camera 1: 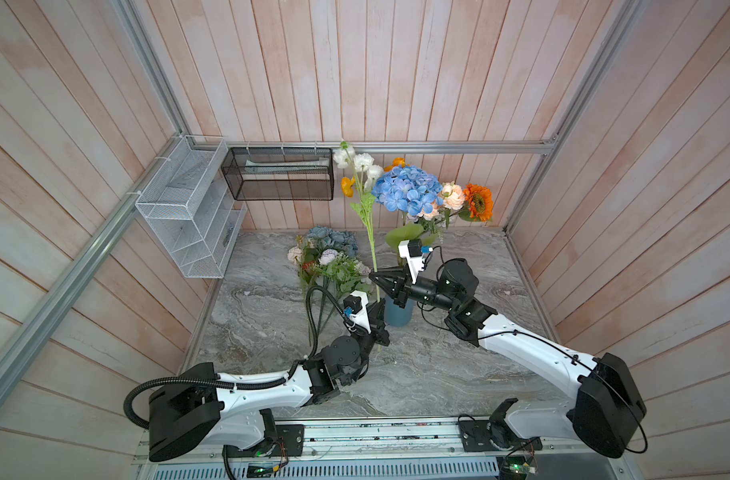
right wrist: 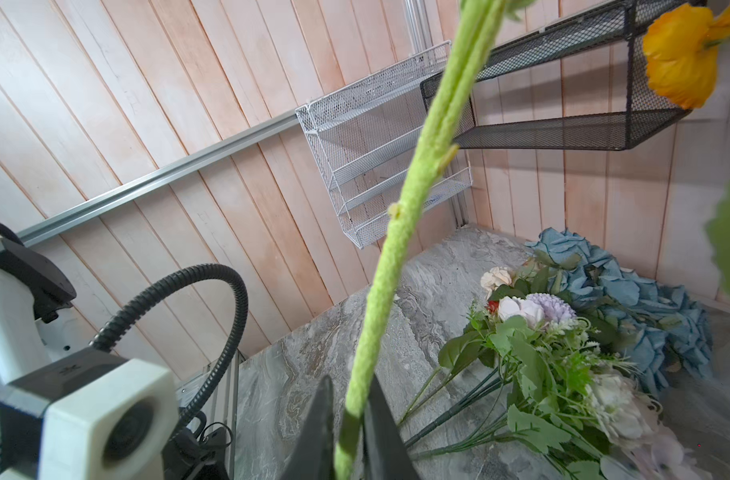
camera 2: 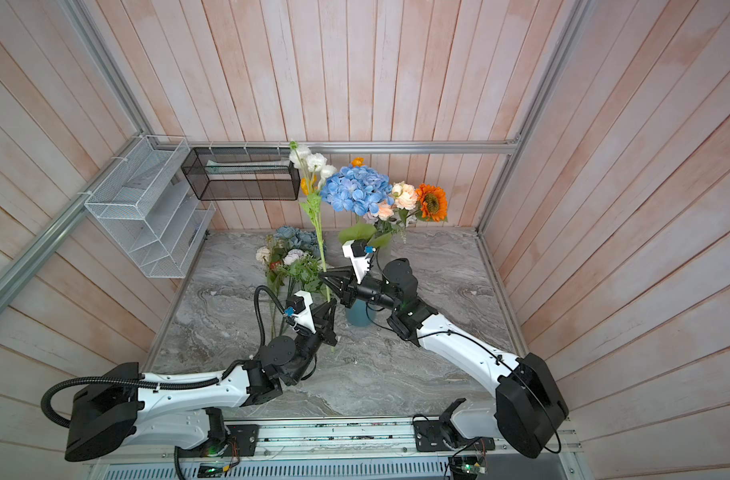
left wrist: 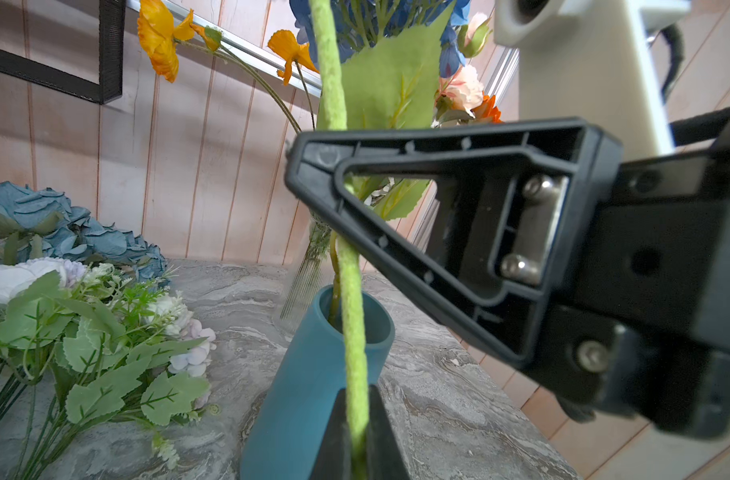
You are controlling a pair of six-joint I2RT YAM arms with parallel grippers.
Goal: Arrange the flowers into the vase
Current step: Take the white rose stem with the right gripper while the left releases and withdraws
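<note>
A loose pile of flowers lay flat on the left of the tabletop, with dusty-blue hydrangeas and pale roses among green leaves. Just right of the pile, the left gripper was clamped on the lower part of a tall white-bloomed spray. The right gripper, reaching in from the right, was pinched shut on the same flocked green stem higher up. The spray stood nearly upright. Its foot hung outside the teal vase, just beside it and not yet in the mouth. Behind that, a clear ribbed glass vase held a blue hydrangea, peach roses and an orange sunflower.

The spray looked light but top-heavy, and its long stem seemed likely to bend and sway. The fuzzy coating should give the jaws good purchase. The bare stem below the leaves seemed the place to hold it, never the soft blooms.

The tabletop was smooth, with a grey marble pattern. Pale wooden planks walled the booth. A white wire rack hung on the left wall and a black mesh basket on the back wall.
</note>
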